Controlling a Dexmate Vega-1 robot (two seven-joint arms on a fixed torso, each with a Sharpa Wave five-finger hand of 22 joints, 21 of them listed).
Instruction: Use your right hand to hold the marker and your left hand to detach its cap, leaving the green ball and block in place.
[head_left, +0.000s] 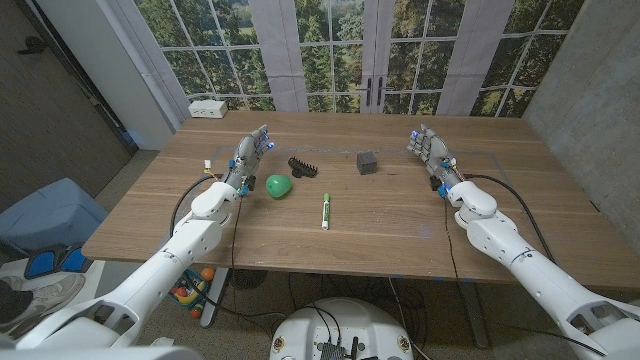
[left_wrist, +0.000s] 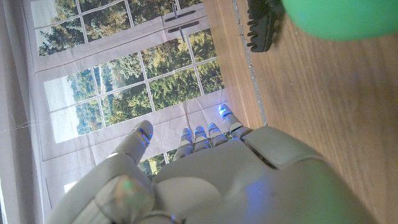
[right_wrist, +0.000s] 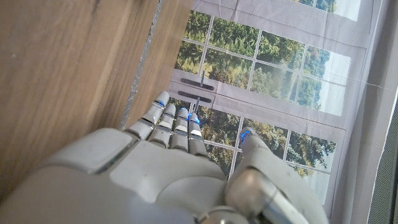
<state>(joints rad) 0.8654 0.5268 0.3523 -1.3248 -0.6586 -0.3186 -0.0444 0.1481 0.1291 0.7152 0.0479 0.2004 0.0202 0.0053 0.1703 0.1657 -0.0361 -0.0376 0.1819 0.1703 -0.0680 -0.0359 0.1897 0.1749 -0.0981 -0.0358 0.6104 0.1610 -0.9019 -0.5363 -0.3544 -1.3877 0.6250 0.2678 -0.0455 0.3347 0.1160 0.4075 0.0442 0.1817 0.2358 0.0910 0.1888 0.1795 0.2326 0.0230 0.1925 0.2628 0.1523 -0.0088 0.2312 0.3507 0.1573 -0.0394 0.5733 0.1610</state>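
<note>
A white marker with a green cap (head_left: 325, 211) lies on the wooden table (head_left: 400, 230) near the middle, pointing toward the front edge. The green ball (head_left: 279, 186) sits to its left, and shows blurred and close in the left wrist view (left_wrist: 336, 18). A dark grey block (head_left: 367, 162) stands behind and right of the marker. My left hand (head_left: 250, 155) is open at the table's left, just left of the ball, fingers stretched out (left_wrist: 199, 140). My right hand (head_left: 428, 150) is open at the right, well right of the block, holding nothing (right_wrist: 168, 134).
A black toothed clip-like object (head_left: 302, 166) lies between the ball and the block, also visible in the left wrist view (left_wrist: 264, 25). A white box (head_left: 208, 108) sits at the far left corner. Windows stand behind the table.
</note>
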